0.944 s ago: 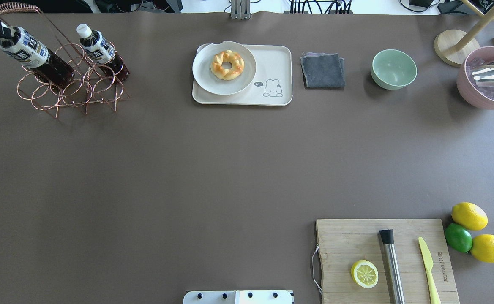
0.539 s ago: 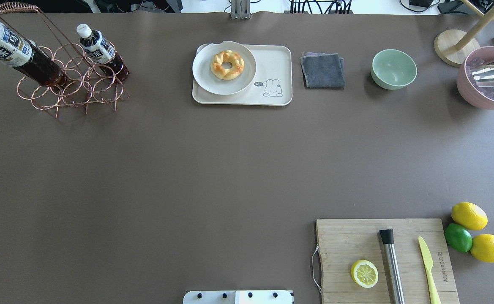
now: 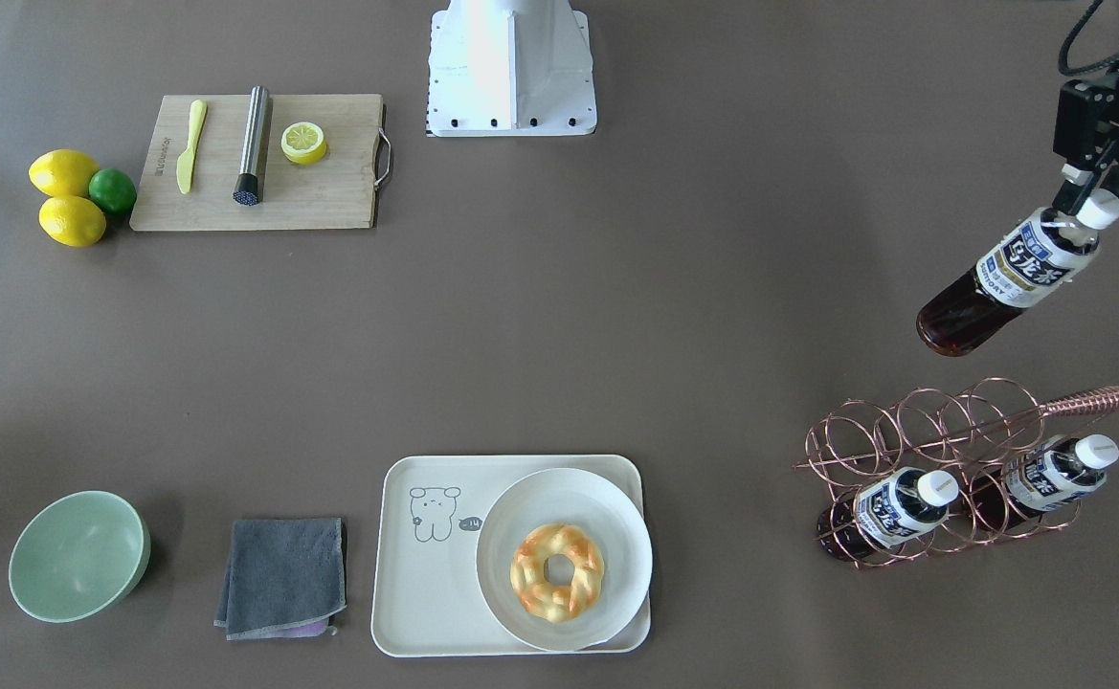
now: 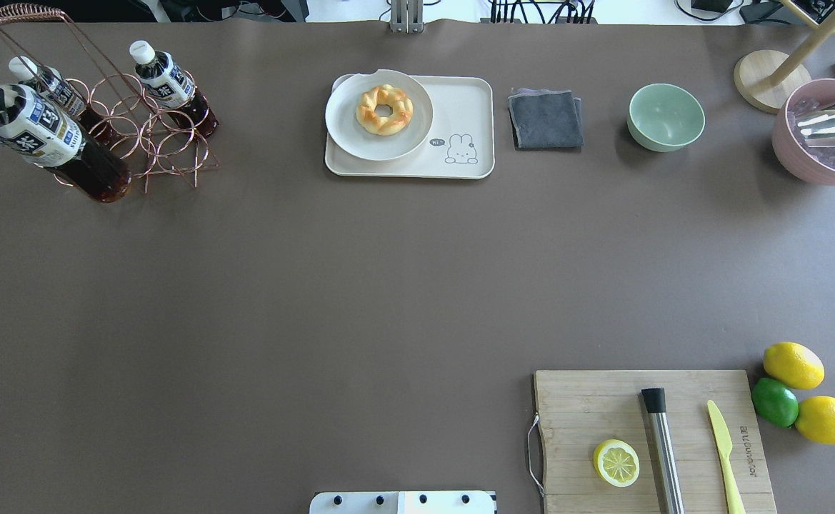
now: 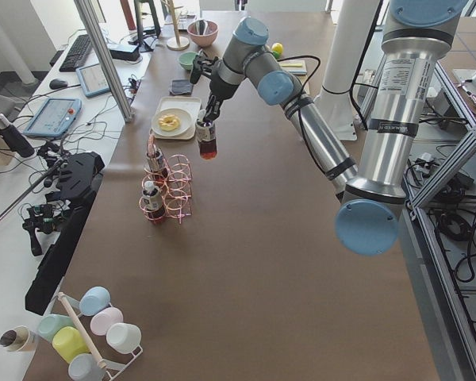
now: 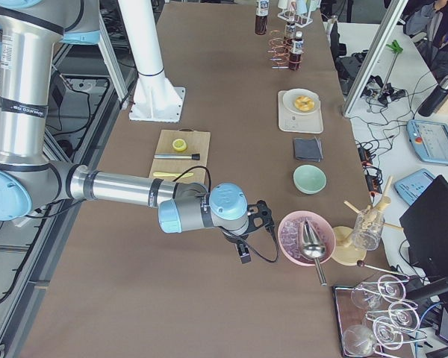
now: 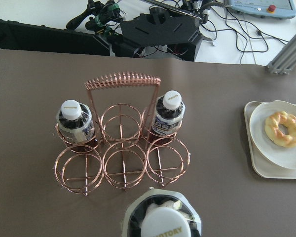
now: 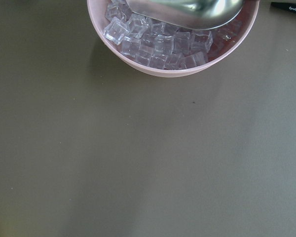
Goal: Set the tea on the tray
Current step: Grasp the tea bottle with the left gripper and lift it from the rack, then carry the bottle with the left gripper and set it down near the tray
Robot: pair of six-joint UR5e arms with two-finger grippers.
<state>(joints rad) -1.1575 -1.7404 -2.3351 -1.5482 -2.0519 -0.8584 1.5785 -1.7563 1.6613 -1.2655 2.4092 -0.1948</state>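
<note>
White cap [image 3: 1101, 208] only is pinched by the left pincer [image 3: 1087, 197]; the tea [image 3: 1004, 277] hangs tilted under it. A fast swing toward the far tray [image 3: 417, 593] may let it slip.

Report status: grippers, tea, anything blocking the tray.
Left gripper shut on tea, by the cap; bottle hangs clear of rack. Right gripper by ice bowl, empty, opening unclear. Tray: plate with donut on one half, bear half bare.

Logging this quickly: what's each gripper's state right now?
Left gripper: shut on a small clear plastic bottle of dark tea, at its white cap.
Right gripper: empty, by the ice bowl; open or shut, cannot tell, only a side view shows it.
</note>
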